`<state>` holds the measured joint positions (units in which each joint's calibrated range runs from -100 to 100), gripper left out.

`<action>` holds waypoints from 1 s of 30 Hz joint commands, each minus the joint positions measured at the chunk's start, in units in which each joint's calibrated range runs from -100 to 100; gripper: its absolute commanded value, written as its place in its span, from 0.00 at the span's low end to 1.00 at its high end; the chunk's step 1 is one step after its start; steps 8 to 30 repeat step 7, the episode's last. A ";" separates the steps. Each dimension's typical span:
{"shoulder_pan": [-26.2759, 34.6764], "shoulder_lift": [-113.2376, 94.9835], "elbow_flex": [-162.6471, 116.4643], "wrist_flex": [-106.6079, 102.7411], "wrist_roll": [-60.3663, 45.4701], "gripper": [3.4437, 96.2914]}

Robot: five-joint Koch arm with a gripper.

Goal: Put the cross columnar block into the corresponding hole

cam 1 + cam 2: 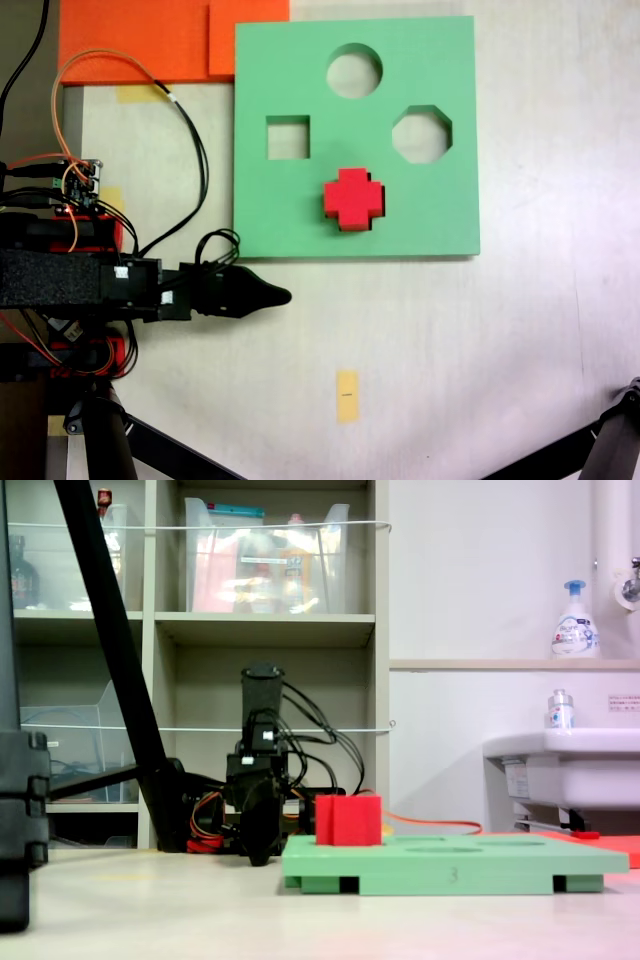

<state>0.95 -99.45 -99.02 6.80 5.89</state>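
Black fingers of your gripper point(272, 296) are sitting pinched together, holding nothing, just off the green board point(440, 220). Your red cross columnar block point(352, 198) is resting in the corresponding hole point(375, 222), standing proud.

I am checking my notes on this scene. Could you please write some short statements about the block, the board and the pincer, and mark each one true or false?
1. The red cross block sits at the plus-shaped cutout of the green board. True.
2. The pincer holds the block. False: it is off the board, apart from the block.
3. The block is flush with the board. False: in the second exterior view it stands well above the surface.
4. The round hole, square hole and octagonal hole are empty. True.
5. The board lies on the orange sheet. False: it lies on the table beside the sheet.
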 commanded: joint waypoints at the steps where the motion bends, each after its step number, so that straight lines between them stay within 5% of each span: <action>1: -0.24 -0.55 -0.98 -6.47 -0.24 0.49; 30: -0.24 -0.55 -0.98 -6.37 -0.24 0.49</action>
